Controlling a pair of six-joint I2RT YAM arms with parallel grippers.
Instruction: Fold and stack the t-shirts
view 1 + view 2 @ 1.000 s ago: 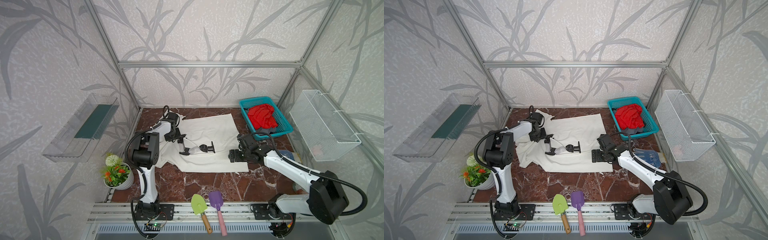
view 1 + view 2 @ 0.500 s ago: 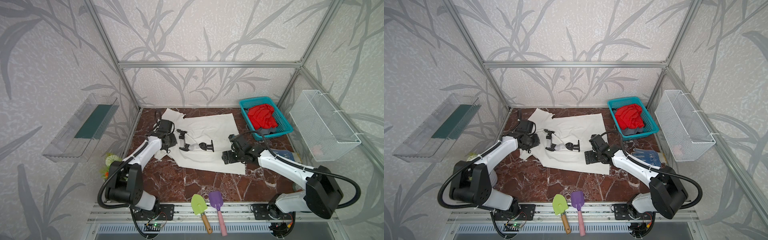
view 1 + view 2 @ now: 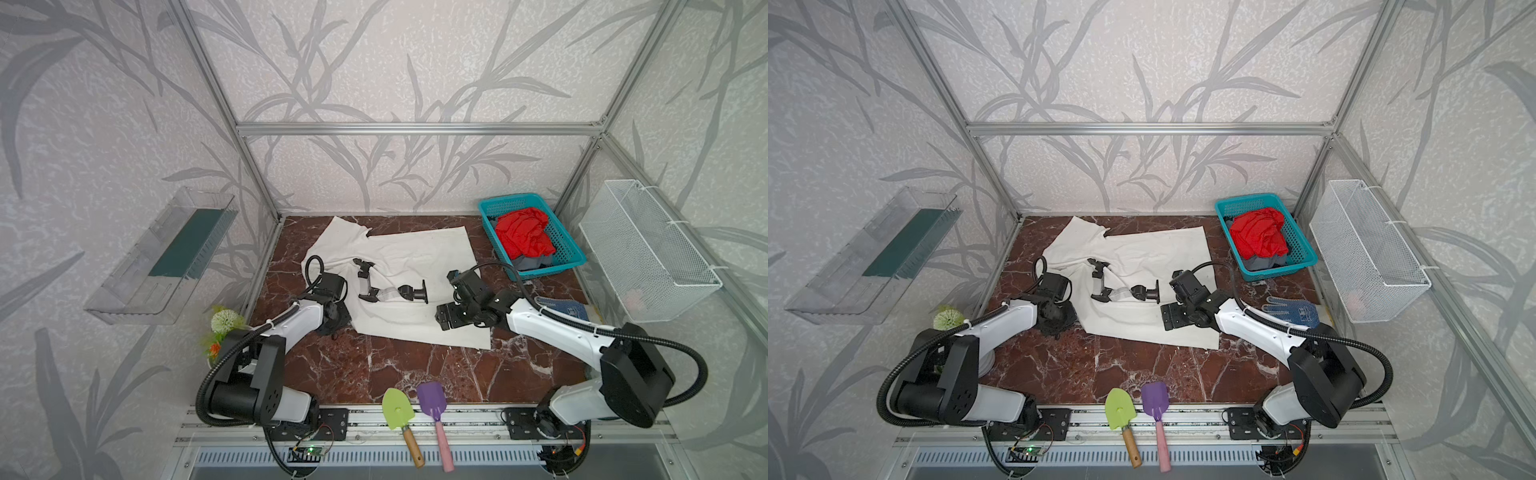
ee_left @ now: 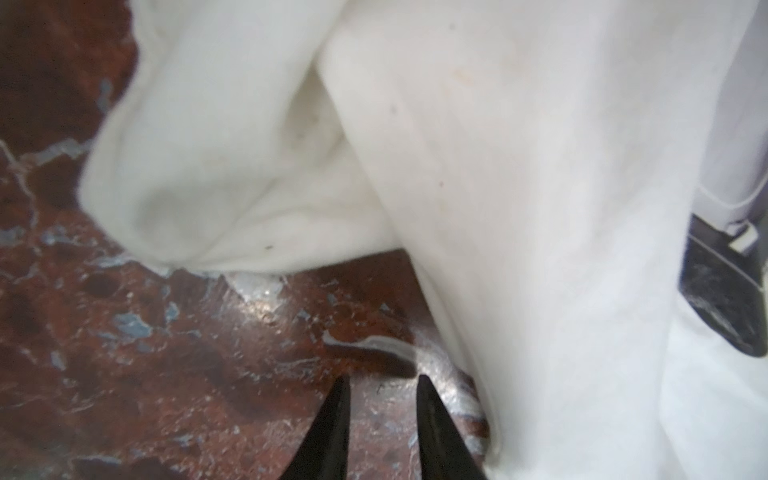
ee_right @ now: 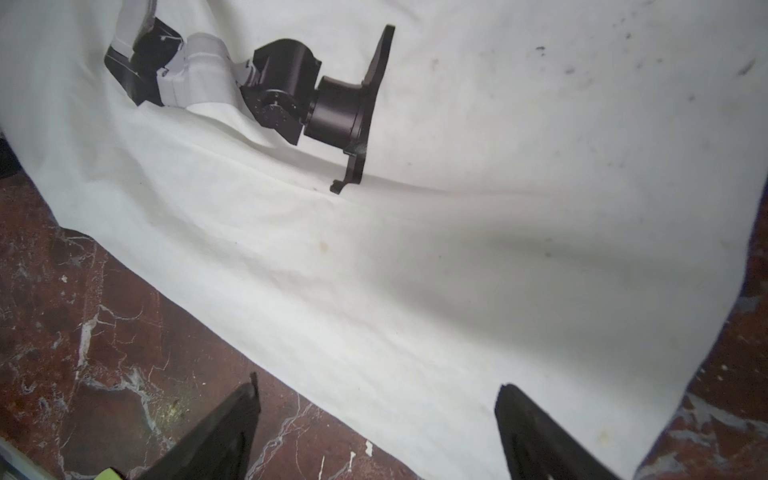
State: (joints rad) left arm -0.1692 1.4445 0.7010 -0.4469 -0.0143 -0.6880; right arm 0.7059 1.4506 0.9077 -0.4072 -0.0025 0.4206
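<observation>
two claws low at the cream-white t-shirt (image 3: 415, 253). left claw (image 4: 382, 388) slightly parted, empty, just beside its edge over the tabletop (image 4: 187, 353). right claw (image 5: 378, 384) spread wide across its near edge.

We see pale grey walls (image 3: 374, 75) on every side, papered with darker grey leaf sprays. A bare aluminium frame (image 3: 415, 128) crosses at 12 o'clock and runs down the corners. The floor is red-brown marble (image 3: 415, 365) veined with white, and up close in the left wrist view it has a soft sheen. At 9 o'clock a clear plastic shelf (image 3: 158, 266) hangs on the wall, and at 3 o'clock a white wire basket (image 3: 648, 257). A slotted metal rail (image 3: 469, 422) lies at 6 o'clock. The light is even and the shadows faint.
</observation>
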